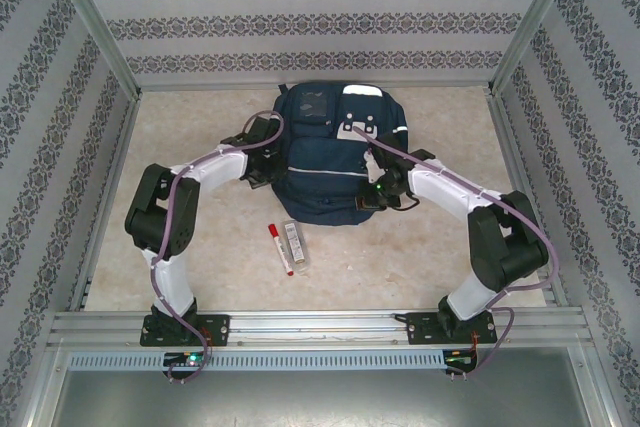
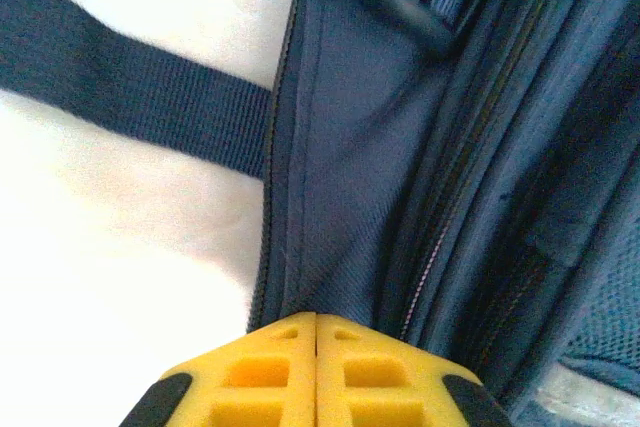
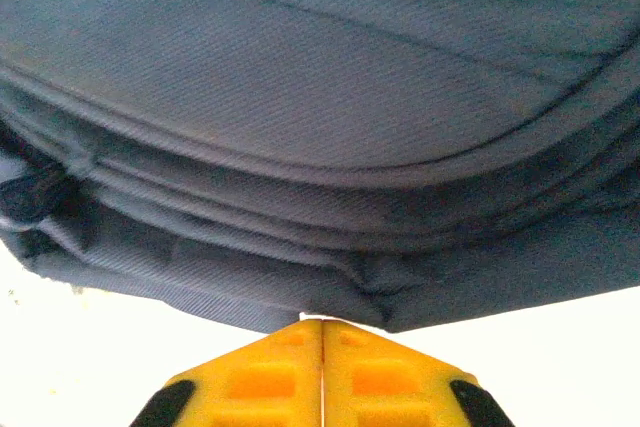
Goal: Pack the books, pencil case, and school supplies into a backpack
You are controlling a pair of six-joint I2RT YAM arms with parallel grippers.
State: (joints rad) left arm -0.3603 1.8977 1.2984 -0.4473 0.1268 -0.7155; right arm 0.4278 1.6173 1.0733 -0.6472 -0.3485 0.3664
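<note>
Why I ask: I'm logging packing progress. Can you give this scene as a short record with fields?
backpack: navy, lying at the far middle of the table
left hand: shut, tips at the backpack's left side seam
right hand: shut, tips at the backpack's near edge
marker: on the table before the backpack, unpacked
pencil case: right beside the marker, unpacked
fabric pinched: cannot tell

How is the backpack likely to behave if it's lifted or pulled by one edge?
Probably floppy: the backpack is soft woven fabric that folds in layers and puckers at the tips of the closed right gripper. It would likely sag rather than hold its shape. Its strap lies slack beside it, so it may trail or snag when the bag is pulled.
</note>
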